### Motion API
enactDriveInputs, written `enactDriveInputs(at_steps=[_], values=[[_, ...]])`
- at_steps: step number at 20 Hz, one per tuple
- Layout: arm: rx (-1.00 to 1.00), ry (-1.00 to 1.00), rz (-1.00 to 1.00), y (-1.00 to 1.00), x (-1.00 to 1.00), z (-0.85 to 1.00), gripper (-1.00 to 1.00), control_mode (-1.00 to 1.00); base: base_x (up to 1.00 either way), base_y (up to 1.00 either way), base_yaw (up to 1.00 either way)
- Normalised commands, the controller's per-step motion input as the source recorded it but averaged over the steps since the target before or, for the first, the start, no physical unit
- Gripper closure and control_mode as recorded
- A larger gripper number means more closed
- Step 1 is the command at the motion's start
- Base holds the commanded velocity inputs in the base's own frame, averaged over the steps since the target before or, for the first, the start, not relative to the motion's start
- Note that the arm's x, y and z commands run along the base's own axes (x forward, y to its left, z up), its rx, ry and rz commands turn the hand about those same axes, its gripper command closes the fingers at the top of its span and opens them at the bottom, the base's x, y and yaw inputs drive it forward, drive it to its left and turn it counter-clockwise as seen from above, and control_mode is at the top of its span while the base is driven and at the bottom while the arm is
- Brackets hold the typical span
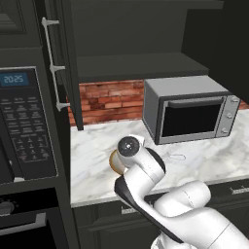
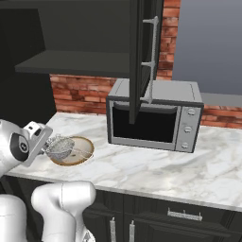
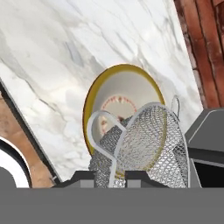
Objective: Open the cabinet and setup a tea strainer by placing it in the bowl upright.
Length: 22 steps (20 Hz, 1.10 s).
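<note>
Right base view: microwave [image 2: 153, 120] stands right of bowl [image 2: 75, 152], well apart.

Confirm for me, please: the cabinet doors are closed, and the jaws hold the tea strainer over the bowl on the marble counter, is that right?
Not quite: the cabinet doors stand open, as the right base view shows, with bare shelves behind. The rest holds: the jaws grip the tea strainer over the bowl on the marble counter.

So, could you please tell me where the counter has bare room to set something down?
Bare marble counter runs in front of the microwave and on between it and the bowl. It is crowded at the bowl, where the hand holds the tea strainer over it.
</note>
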Motion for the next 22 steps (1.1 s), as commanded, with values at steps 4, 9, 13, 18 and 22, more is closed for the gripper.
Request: enactDriveInputs(at_steps=[4,9,13,18,22], values=[[-0.05,-0.08,0.00,0.00,0.03,-0.23,1.00,-1.00,0.00,0.00,0.00],[-0.04,-0.08,0.00,-0.02,0.06,-0.20,1.00,-1.00,0.00,0.00,0.00],[-0.03,-0.12,0.00,-0.12,0.11,-0.11,1.00,-1.00,0.00,0.00,0.00],[0.00,-0.06,0.00,-0.16,0.14,-0.07,1.00,-1.00,0.00,0.00,0.00],[0.00,0.04,0.00,0.00,0.01,-0.21,1.00,-1.00,0.00,0.00,0.00]])
